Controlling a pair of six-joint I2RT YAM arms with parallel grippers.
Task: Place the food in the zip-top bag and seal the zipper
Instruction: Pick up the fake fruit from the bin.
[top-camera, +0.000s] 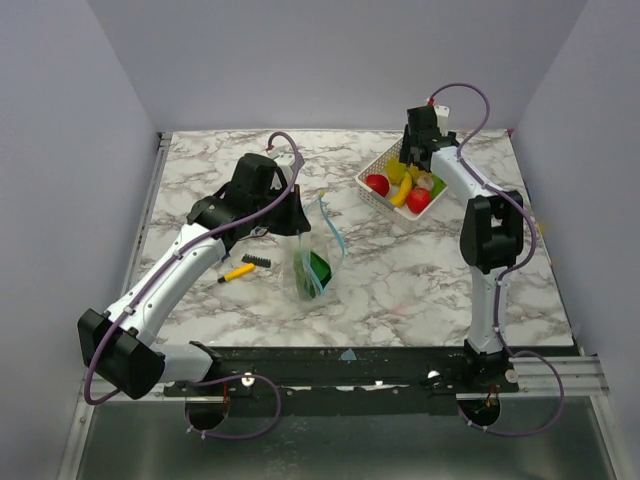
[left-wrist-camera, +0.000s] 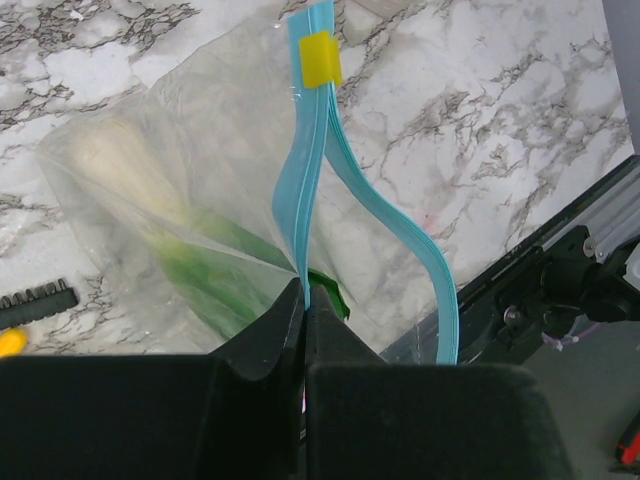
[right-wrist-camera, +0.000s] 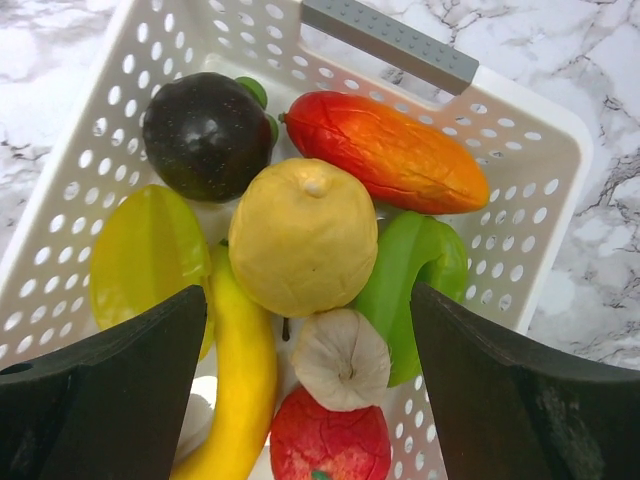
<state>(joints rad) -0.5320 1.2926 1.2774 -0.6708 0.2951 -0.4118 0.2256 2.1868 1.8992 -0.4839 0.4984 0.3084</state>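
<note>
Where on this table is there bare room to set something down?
Bare marble lies between the zip-top bag and the right arm's base, and along the far edge between the left gripper and the white basket. Crowded: just left of the bag, where the yellow-and-black tool lies beside the left arm, and the basket itself, full of toy food.
</note>
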